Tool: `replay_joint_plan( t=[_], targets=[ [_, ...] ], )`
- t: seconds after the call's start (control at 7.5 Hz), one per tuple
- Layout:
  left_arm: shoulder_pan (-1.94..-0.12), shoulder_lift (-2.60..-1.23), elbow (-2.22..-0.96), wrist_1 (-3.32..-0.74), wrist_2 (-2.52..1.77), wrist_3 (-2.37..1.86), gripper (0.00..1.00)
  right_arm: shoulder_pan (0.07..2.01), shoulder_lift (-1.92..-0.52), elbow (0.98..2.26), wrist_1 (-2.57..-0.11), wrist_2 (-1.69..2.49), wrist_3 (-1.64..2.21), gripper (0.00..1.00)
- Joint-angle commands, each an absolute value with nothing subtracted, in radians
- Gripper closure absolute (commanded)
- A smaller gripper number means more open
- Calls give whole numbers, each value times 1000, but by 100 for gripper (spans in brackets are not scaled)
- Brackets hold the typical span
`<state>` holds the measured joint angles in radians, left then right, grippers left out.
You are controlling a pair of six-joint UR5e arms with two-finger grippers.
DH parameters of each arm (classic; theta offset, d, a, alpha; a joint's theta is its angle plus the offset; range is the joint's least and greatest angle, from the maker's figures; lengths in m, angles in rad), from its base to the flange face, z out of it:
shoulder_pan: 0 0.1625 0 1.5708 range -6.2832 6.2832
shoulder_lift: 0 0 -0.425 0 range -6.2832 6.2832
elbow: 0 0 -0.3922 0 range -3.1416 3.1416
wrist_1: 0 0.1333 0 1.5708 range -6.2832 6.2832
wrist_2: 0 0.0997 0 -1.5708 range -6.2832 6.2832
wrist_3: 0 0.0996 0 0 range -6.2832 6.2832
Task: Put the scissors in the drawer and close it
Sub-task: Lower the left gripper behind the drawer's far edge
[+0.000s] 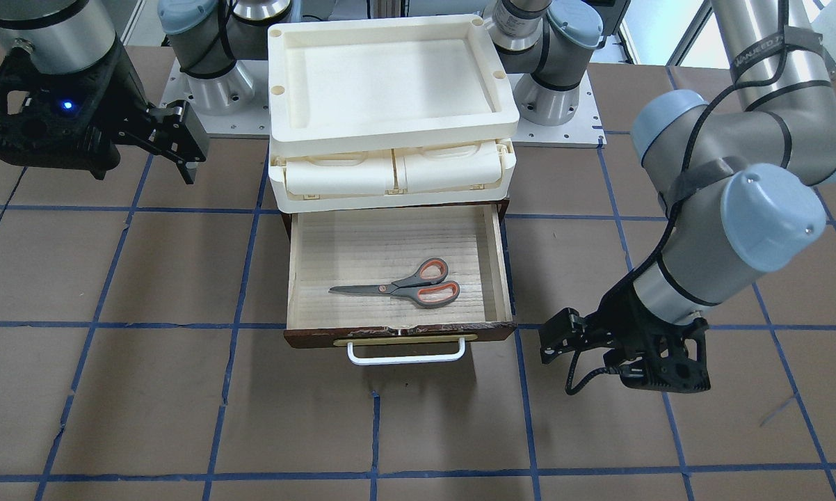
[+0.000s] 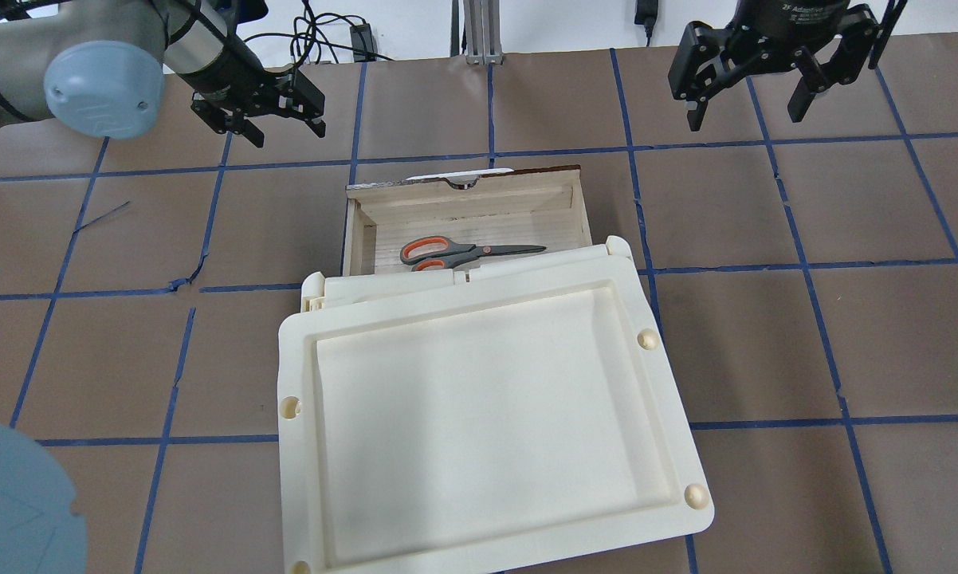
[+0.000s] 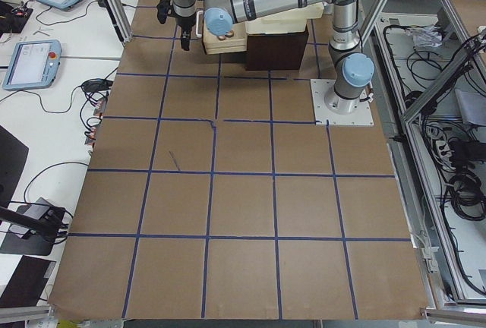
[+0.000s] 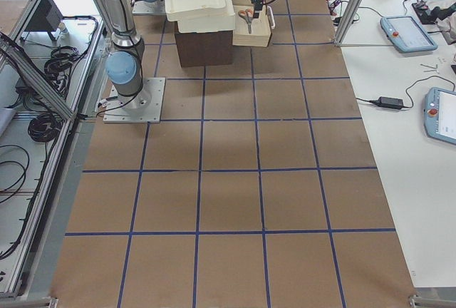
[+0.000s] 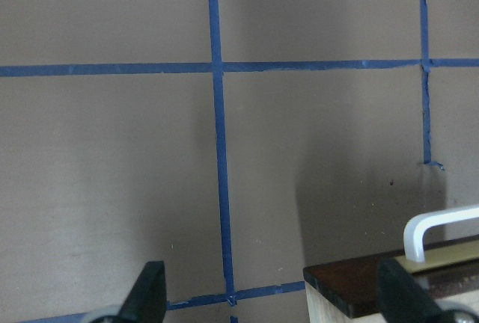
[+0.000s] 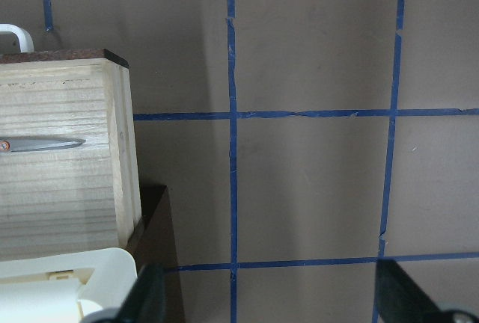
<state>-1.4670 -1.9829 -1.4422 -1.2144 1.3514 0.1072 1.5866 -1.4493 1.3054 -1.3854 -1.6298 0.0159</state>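
Grey-bladed scissors (image 1: 400, 286) with orange-red handle loops lying flat inside pale wooden drawer (image 1: 362, 240) with dark brown front, frame centre: placing done. Drawer stands out (closing left). My left gripper (image 1: 550, 341) lower right, spread, empty; right gripper (image 1: 183, 148) upper left, likewise.

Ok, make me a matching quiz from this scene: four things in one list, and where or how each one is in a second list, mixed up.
Things
1. scissors
2. drawer
3. left gripper
4. cream tray unit

States
A. stacked on top, above the wooden compartment
B. pulled out, standing open
C. lying flat on pale wood, blades together
D. open, holding nothing, off to one side of the dark front panel

Pairs: 1-C, 2-B, 3-D, 4-A
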Motion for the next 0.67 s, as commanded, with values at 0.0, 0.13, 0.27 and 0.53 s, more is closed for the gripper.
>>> replay_joint_plan(
  t=[0.0, 0.13, 0.27, 0.53],
  targets=[
    [-1476, -2031, -1431, -1209, 1326, 62, 0, 1586, -1448, 1305, -1387, -1629, 15, 0],
    [-1477, -2048, -1434, -1210, 1319, 49, 0, 1585, -1450, 1305, -1385, -1629, 14, 0],
    [-1480, -2062, -1437, -1218, 1315, 45, 0, 1582, -1450, 1305, -1385, -1628, 14, 0],
    [-1486, -2063, -1450, -1279, 1253, -17, 0, 1574, -1450, 1305, -1382, -1629, 14, 0]
  ],
)
